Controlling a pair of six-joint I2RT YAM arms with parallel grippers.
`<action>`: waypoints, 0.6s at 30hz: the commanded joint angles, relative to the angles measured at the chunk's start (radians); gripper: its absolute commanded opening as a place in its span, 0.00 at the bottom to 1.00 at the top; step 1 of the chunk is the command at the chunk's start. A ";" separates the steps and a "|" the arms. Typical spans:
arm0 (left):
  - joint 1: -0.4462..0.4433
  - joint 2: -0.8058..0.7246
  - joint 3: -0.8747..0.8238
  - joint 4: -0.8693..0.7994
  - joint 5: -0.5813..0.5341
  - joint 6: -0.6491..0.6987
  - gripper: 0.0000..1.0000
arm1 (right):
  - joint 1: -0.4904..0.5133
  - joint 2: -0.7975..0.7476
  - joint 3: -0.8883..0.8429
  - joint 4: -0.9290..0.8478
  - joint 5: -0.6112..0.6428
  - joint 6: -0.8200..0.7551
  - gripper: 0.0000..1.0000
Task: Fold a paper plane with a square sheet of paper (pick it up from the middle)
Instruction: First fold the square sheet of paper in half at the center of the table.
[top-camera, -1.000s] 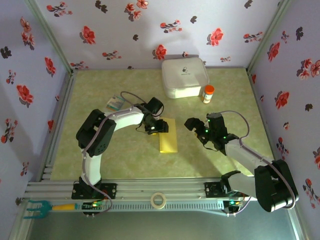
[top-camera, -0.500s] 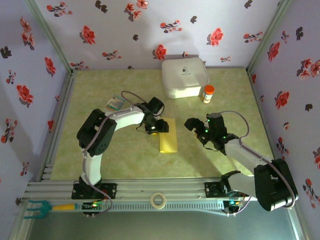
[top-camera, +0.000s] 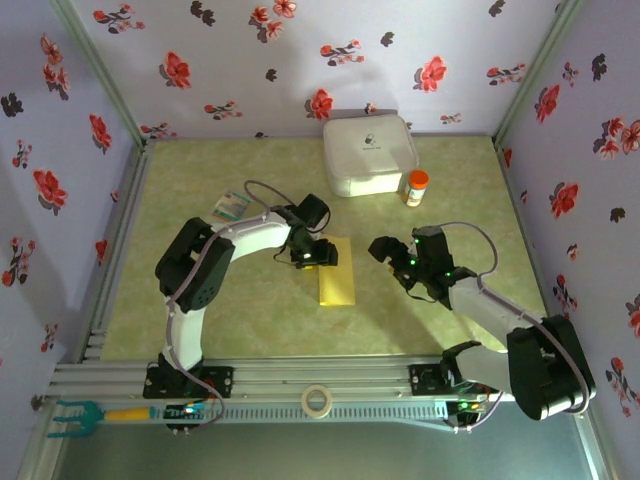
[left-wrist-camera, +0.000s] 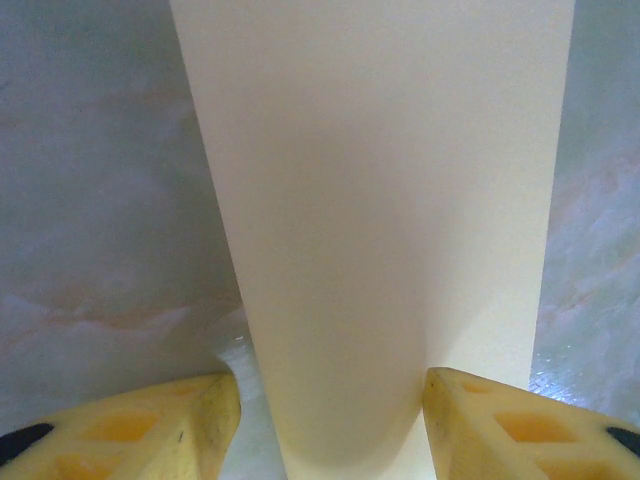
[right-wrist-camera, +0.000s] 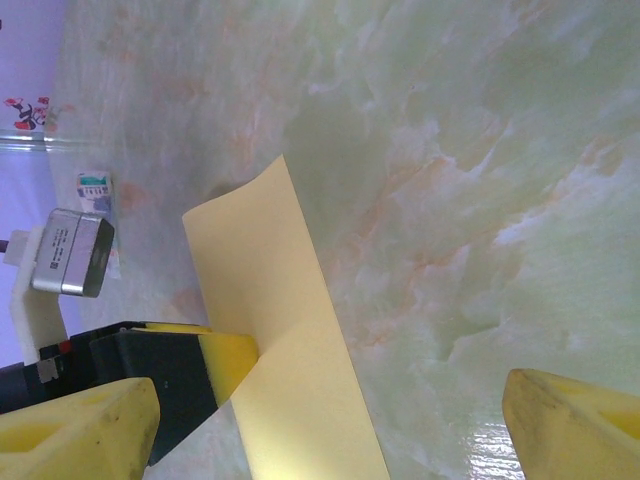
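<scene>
Nothing much has moved since a second ago: both arms and the yellow paper sit where they were. That paper is thin, smooth and plain, folded into a long strip with straight edges. It lies on the table. A stretch partway along it sits between the two fingers of the left end effector, and the rest runs on past them both ways. Those chunky yellow fingers stand apart; one touches the paper's edge and the other is just beside it. The right end effector is spread wide with nothing in it, and the paper lies near, in front of it.

The table is smooth and a bit shiny, pale green with cloudy orange swirls. Pale purple walls with red flowers stand around it. A white box with rounded corners and a small bottle with an orange lid stand well beyond the right end effector.
</scene>
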 joint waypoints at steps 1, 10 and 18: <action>-0.001 0.097 -0.031 -0.018 -0.101 0.034 0.54 | 0.001 0.011 0.008 0.011 -0.020 0.007 0.89; -0.002 0.095 -0.032 -0.011 -0.099 0.026 0.54 | 0.035 0.073 0.042 0.016 -0.040 -0.006 0.79; -0.002 0.099 -0.043 0.003 -0.107 -0.006 0.53 | 0.058 0.116 0.065 0.000 -0.035 -0.015 0.77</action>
